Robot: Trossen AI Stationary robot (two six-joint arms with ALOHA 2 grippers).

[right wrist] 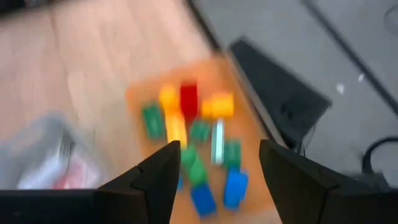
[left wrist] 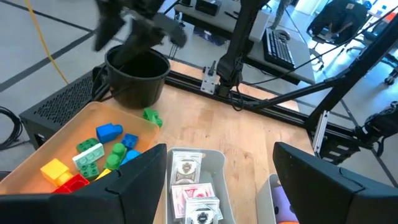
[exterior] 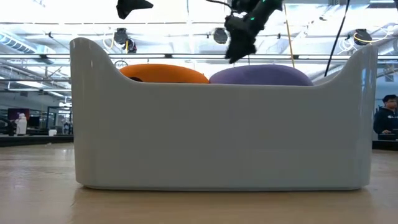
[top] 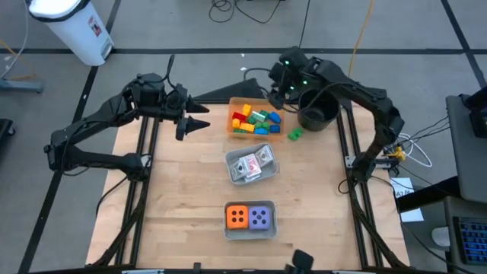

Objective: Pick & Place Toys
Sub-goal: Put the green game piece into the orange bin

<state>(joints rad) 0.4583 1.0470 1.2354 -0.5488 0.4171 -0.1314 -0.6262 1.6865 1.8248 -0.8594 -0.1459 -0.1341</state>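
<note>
Right hand (top: 275,97) hangs released and empty over the orange tray's (top: 237,102) 2 o'clock corner, so I'd swing toward 4 o'clock for the stray green brick (top: 294,134) on the desk (top: 183,190).

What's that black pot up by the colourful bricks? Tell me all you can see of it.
The black pot is a round, open-topped bucket of dark, plastic-looking material, standing upright on the wooden table just right of the orange tray. Its inside looks dark; contents cannot be seen. A loose green brick lies apart from it. The right gripper hovers beside its rim.

Robotics lab, framed wooden table (top: 190,190), floor cables (top: 251,9), desk keyboard (left wrist: 278,48)
</note>
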